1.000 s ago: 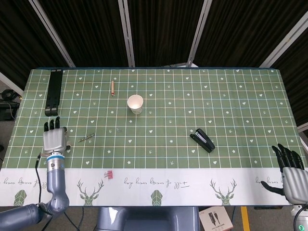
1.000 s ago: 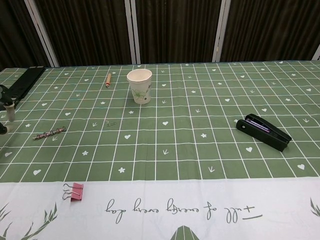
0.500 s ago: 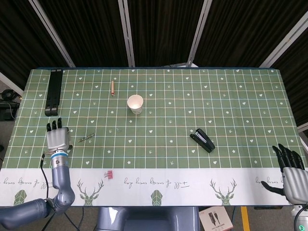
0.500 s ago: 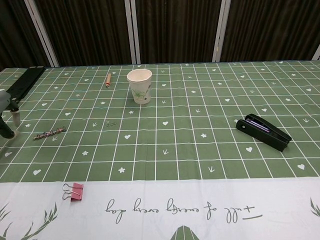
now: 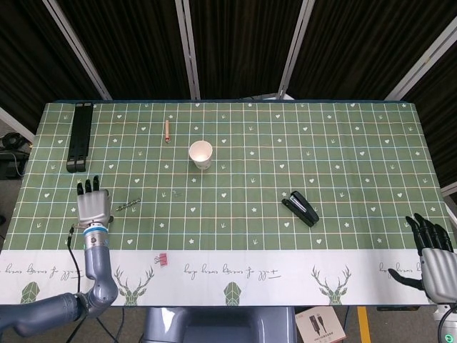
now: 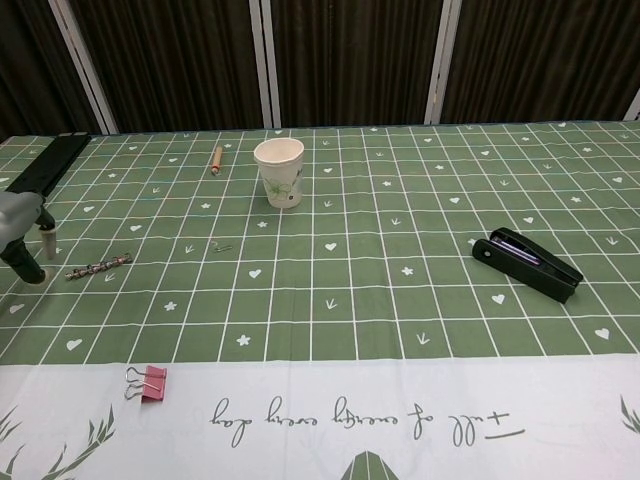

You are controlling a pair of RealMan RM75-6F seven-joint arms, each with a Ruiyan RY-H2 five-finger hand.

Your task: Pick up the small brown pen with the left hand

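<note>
Small brown pen (image 5: 167, 131) lies flat on the worktop (image 5: 357, 143) near the far edge, left of the paper cup (image 5: 201, 154), apart from it. Untouched. Left hand (image 5: 93, 206) hovers well short of it, near the front-left, fingers (image 5: 87, 187) released and extended, holding nothing; a twisted metal bit (image 5: 128, 206) lies just beside it. Right hand (image 5: 433, 257) idle at front right, fingers spread, empty. Judgement: reach forward and rightward, descend across the pen's axis, pinch mid-barrel, avoid nudging the cup.
</note>
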